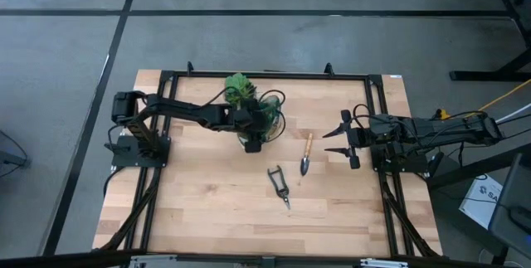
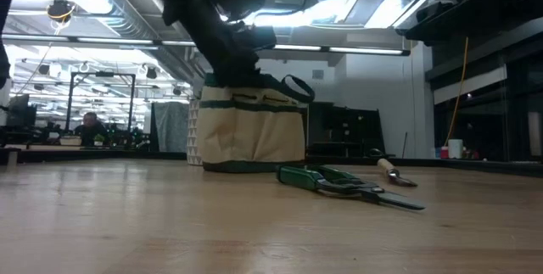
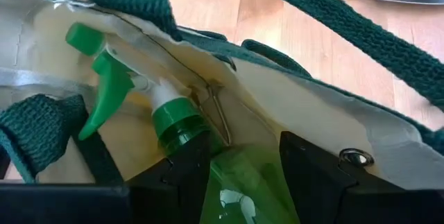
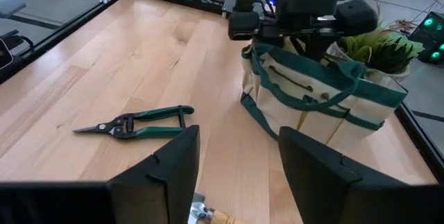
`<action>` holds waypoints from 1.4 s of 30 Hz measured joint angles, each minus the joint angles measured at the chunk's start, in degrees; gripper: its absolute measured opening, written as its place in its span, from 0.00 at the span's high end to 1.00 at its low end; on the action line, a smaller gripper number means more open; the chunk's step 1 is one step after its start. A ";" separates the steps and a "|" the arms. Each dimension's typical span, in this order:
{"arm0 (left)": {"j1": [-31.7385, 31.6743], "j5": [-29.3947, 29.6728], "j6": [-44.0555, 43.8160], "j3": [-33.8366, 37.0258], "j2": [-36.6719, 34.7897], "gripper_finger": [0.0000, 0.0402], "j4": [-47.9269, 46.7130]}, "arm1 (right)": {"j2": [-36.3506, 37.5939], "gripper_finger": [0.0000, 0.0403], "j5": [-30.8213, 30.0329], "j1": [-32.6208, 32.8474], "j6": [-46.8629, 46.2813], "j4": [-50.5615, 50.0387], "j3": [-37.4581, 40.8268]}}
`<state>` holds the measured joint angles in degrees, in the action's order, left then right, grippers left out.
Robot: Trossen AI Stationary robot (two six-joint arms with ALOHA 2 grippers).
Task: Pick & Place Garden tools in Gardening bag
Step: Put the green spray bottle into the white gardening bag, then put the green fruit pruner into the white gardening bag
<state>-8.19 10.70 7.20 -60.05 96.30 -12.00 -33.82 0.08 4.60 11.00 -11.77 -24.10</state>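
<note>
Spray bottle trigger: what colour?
Bright green; the spray bottle shows best in the left wrist view, between the left gripper fingers.

Both arms are dark, jointed and cabled, each ending in a black two-fingered claw (image 1: 346, 139).

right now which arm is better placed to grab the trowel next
Right. Its open tool waits just beside the trowel, while the left tool is over the gardening bag, holding the spray bottle.
</note>
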 joint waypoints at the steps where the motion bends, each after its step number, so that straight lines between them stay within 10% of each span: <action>1: 0.00 -0.02 0.07 -0.21 -0.29 0.58 -0.35 | 0.00 0.50 0.00 0.00 0.00 0.00 0.00; 17: 2.94 1.05 2.16 -2.38 -13.81 0.58 0.91 | -0.02 0.50 0.00 -0.01 -0.01 -0.02 0.00; 42: 19.50 -5.11 16.11 -2.40 -11.40 0.58 21.73 | 0.00 0.50 0.00 0.00 0.00 0.00 0.00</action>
<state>11.32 5.59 23.31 -62.46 84.91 9.72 -33.82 0.08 4.60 11.00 -11.77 -24.10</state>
